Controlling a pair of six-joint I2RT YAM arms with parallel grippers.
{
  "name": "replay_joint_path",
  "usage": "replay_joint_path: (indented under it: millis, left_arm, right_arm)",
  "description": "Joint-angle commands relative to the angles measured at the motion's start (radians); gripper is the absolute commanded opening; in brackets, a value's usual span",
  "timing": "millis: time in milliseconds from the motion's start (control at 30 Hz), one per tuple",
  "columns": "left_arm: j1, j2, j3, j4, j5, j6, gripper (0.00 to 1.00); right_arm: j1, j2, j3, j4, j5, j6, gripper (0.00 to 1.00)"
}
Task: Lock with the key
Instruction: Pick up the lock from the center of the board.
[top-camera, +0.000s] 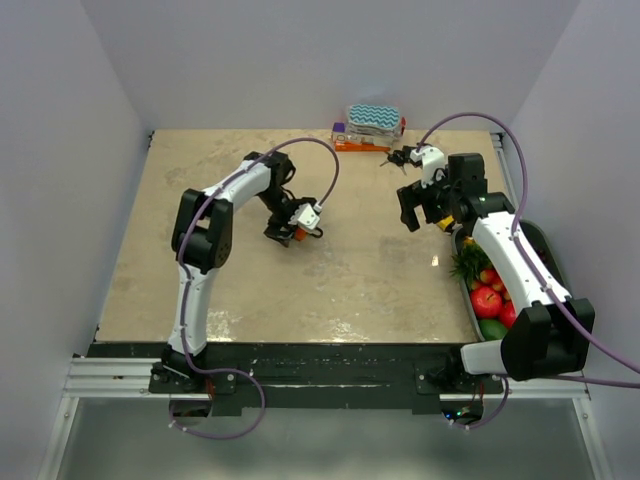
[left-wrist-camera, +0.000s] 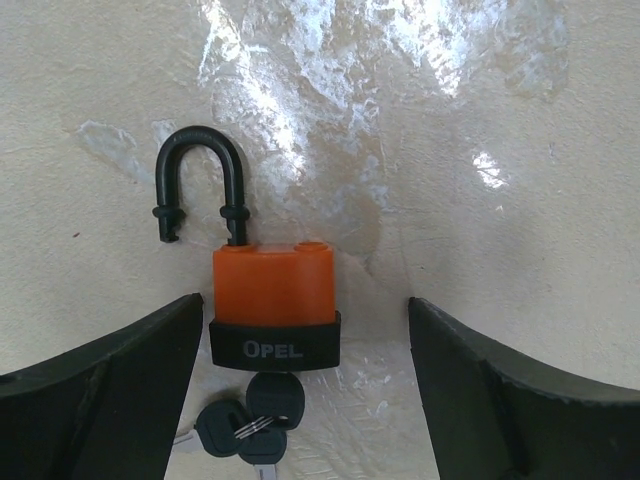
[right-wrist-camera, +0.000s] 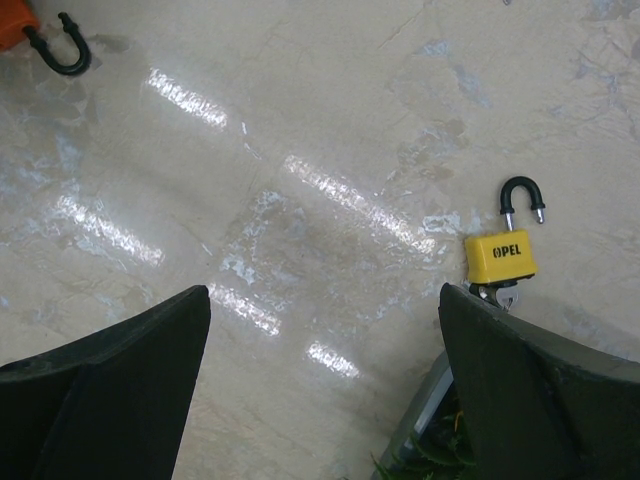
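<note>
An orange padlock (left-wrist-camera: 272, 285) with a black base lies flat on the table, its black shackle (left-wrist-camera: 200, 180) swung open. A bunch of black-headed keys (left-wrist-camera: 250, 420) hangs from its keyhole, one key inserted. My left gripper (left-wrist-camera: 305, 330) is open and low over it, with the lock between the fingers, close to the left finger (left-wrist-camera: 110, 390). In the top view the left gripper (top-camera: 290, 228) is at mid-table. My right gripper (top-camera: 412, 215) is open and empty above bare table (right-wrist-camera: 325, 300). A yellow padlock (right-wrist-camera: 500, 257) with an open shackle lies beside its right finger (right-wrist-camera: 540, 390).
A grey tray (top-camera: 545, 245) with red apples and greens stands along the right edge. A patterned packet (top-camera: 375, 118) and an orange item (top-camera: 360, 146) sit at the back. The orange lock's shackle also shows at the top left of the right wrist view (right-wrist-camera: 60, 55).
</note>
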Motion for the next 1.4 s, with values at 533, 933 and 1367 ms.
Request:
replay_joint_path:
  millis: [533, 933, 1367]
  left_arm:
    - [-0.023, -0.171, -0.178, 0.358, 0.066, -0.562, 0.02]
    - [-0.023, -0.582, -0.475, 1.144, -0.268, -1.9, 0.0]
    - [-0.015, -0.666, -0.543, 1.158, -0.26, -2.78, 0.0]
  right_arm:
    - [-0.001, -0.049, 0.003, 0.038, -0.042, 0.166, 0.99]
    - [-0.001, -0.169, -0.046, 0.311, -0.076, 0.538, 0.99]
    - [0.263, -0.149, -0.137, 0.59, 0.225, 0.672, 0.99]
